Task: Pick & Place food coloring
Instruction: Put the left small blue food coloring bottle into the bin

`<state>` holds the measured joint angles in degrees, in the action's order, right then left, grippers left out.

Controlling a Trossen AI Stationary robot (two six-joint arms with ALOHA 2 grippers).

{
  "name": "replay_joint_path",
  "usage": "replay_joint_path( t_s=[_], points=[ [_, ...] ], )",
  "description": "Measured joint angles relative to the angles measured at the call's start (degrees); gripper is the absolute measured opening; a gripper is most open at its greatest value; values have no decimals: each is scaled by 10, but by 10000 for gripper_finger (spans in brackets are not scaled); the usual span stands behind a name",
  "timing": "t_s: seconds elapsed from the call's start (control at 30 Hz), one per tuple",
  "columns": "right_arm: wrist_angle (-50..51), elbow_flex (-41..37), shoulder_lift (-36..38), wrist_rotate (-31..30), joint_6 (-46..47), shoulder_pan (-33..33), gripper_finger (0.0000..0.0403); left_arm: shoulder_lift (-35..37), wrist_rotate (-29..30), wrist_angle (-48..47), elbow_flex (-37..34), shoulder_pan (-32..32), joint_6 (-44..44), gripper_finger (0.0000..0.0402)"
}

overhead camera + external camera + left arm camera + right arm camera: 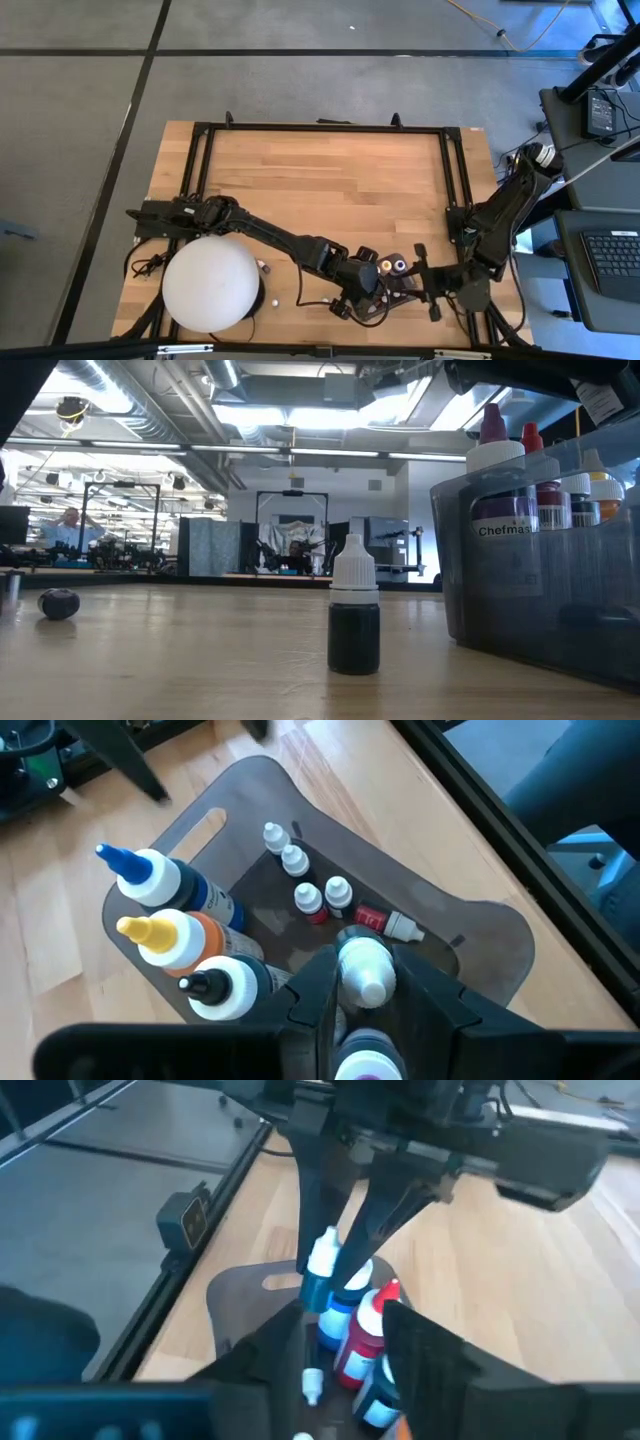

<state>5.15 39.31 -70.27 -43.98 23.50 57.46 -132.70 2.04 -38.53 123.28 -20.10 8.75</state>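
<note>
The left gripper (362, 982) has its jaws closed on a white-capped food coloring bottle (365, 968) directly above the dark grey tray (480, 935), where more bottles stand and lie. The right gripper (345, 1345) hovers over the same tray, jaws parted with nothing between them. One dark bottle (354, 618) stands alone on the worktop (330, 170) beside the tray, the white dome (212, 279) farther off.
</note>
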Motion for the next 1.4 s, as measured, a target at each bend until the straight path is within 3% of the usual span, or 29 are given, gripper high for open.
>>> replay_joint_path(
  t_s=[0.27,0.53,0.83,1.1,1.4],
  points=[
    [-60,0,-65,-15,-13,-8,243,0,0,13,0,0,3,77],
    [-104,0,-111,4,38,-45,263,0,40,40,0,0,15,77],
    [-118,0,-110,96,50,-70,228,0,43,43,0,0,43,77],
    [-118,0,-110,97,47,-81,170,0,43,51,0,0,56,77],
    [-118,0,-110,98,46,-81,141,0,29,52,0,0,60,77]
  ],
)
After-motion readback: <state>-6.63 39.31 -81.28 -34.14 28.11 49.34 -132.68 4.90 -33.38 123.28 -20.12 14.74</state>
